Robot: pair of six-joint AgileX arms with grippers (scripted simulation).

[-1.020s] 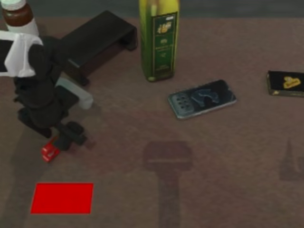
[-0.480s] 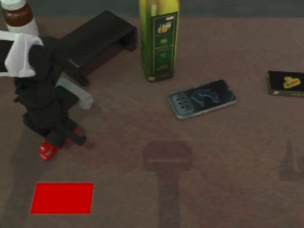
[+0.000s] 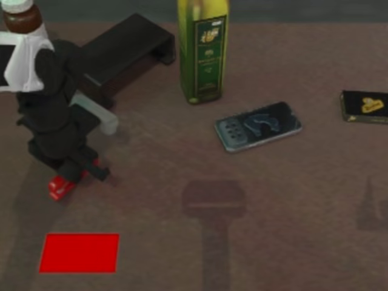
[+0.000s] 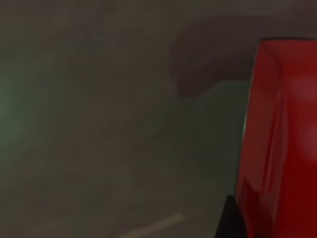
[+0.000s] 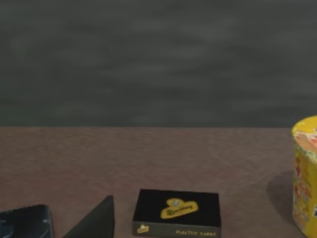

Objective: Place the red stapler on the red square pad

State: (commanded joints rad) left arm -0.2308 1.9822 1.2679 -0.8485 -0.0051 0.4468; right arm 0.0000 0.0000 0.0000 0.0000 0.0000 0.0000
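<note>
Near the tabletop's left edge the left gripper (image 3: 65, 174) is down over the stapler (image 3: 59, 187), its fingers closed on it; only the stapler's red end shows beyond the black fingers. The pad (image 3: 79, 253) lies flat nearer the front-left corner, apart from the stapler, with bare tabletop between them. Just behind the arm stand a black stand (image 3: 124, 51) and a brown bottle (image 3: 23, 17). An oil bottle (image 3: 203, 48), a phone (image 3: 257, 126) and a black card box (image 3: 364, 107) sit farther right. The right gripper is out of view.
</note>
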